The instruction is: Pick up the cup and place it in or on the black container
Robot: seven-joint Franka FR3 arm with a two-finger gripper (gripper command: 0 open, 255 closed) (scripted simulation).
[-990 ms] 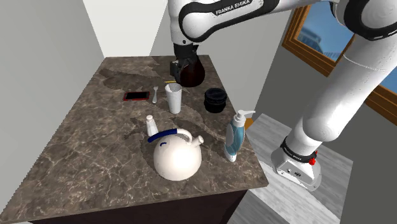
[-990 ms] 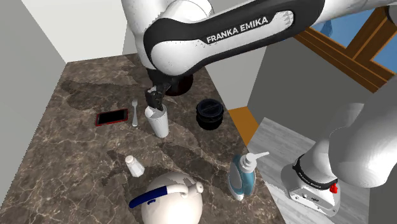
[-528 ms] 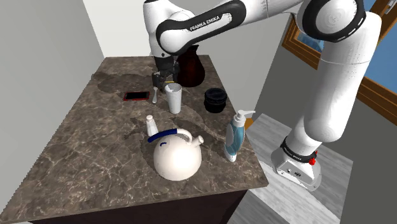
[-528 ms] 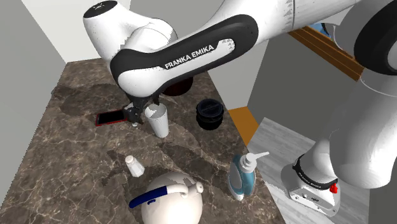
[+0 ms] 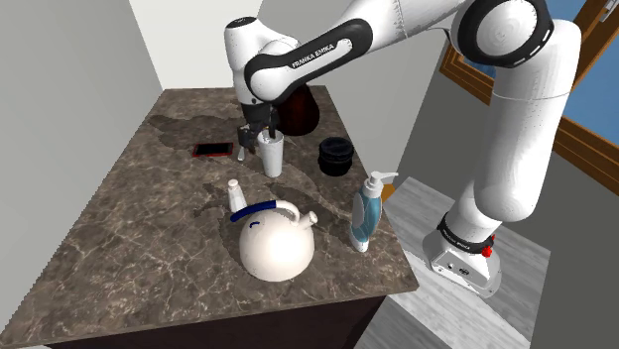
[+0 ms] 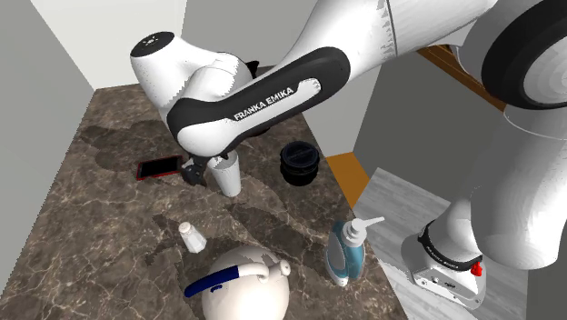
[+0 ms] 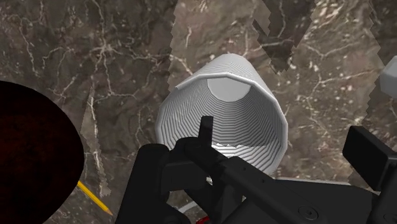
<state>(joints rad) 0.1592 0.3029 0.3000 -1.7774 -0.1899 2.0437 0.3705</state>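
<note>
Wrist view puts my gripper (image 7: 286,132) just above the upright cup (image 7: 219,95), fingers spread and not touching it. One is over its mouth and one outside, so the wall sits between them for a rim pinch. The container (image 5: 336,156) waits near, past the cup from my fingers.
</note>
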